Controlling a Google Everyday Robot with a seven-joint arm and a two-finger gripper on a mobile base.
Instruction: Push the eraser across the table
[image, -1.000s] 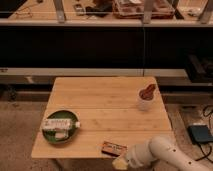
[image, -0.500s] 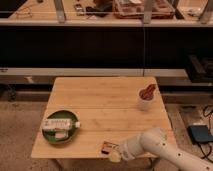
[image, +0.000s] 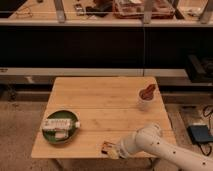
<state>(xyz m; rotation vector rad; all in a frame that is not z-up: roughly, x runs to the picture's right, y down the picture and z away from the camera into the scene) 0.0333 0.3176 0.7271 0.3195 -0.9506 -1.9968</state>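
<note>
- Eraser (image: 105, 146) lies near the counter's (image: 105, 100) six o'clock edge.
- My pincer (image: 114, 150), tips pressed together, sits just beside it at its four o'clock.
- Green plate (image: 60, 134) lies at eight o'clock, white cup (image: 145, 101) at two.

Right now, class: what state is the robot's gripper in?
Gripper: shut, holding nothing, beside the small dark, orange-labelled eraser at the near edge of the light-wood table.

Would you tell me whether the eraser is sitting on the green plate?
No, the eraser lies on the table near its front edge, beside the gripper, while the green plate holds a white packet.
</note>
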